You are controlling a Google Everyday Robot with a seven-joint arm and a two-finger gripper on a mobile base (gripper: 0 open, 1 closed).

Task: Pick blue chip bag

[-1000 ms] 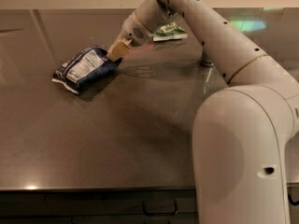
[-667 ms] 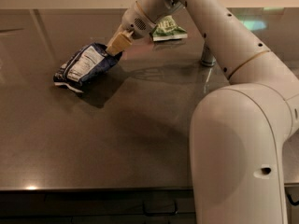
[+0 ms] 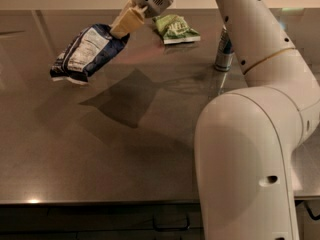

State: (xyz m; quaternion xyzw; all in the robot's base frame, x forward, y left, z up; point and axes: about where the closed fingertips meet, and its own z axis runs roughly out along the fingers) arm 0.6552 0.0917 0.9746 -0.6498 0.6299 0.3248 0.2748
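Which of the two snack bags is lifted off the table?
The blue chip bag: the gripper, over the table at far left, has its jaws shut on one corner, shadow beneath. The green bag lies on the tabletop.

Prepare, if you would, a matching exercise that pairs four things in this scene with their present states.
Things:
1. blue bag
2. green bag
3. can
4. pincer

States:
a. standing upright on the table
b. hanging in the air, off the table
c. lying on the table's far side
d. shut on one end of a bag

Pairs: 1-b, 2-c, 3-a, 4-d. The pincer is above the table's far part, gripping the blue bag's upper right end.
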